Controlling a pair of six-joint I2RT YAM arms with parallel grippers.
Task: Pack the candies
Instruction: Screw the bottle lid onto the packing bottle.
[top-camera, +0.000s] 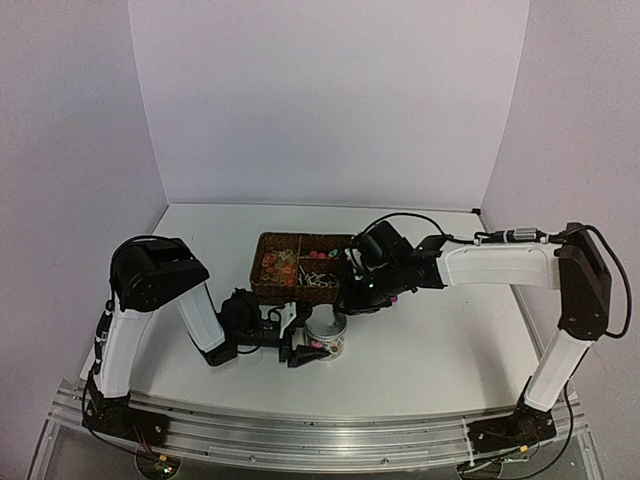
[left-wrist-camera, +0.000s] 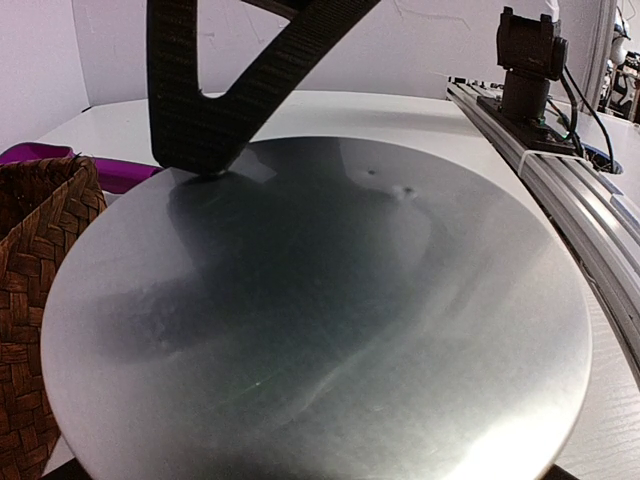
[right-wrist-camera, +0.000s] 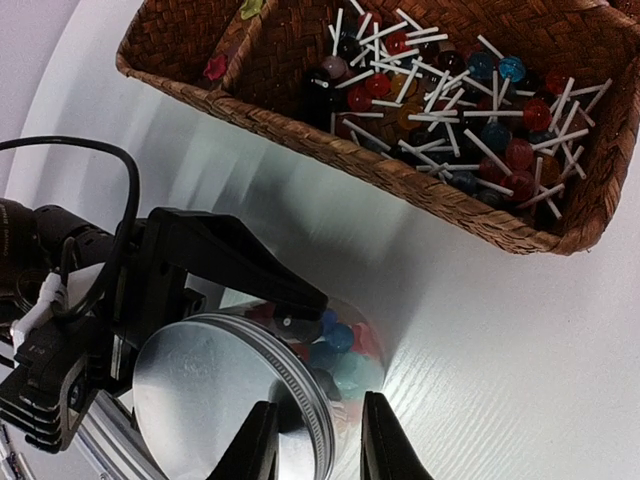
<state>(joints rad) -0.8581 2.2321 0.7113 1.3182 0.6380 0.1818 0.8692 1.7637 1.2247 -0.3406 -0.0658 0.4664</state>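
A clear jar (right-wrist-camera: 400, 350) with a silver screw lid (right-wrist-camera: 215, 400) stands in front of the wicker basket (top-camera: 262, 285). Blue, red and pink candies (right-wrist-camera: 340, 335) show through its wall. My left gripper (top-camera: 303, 345) is shut on the jar from the left. One black finger (left-wrist-camera: 200, 90) rests at the lid's edge (left-wrist-camera: 320, 300), and the other is hidden. My right gripper (right-wrist-camera: 315, 405) hovers over the jar's rim. Its jaws stand a small way apart with nothing between them. More candies (top-camera: 280, 265) fill the basket's left compartment.
The basket's right compartment holds several lollipops (right-wrist-camera: 450, 110) with white sticks. A magenta scoop (left-wrist-camera: 60, 160) lies on the table to the right of the basket. The metal rail (left-wrist-camera: 560, 170) and the right arm's base (left-wrist-camera: 525, 60) stand along the near edge.
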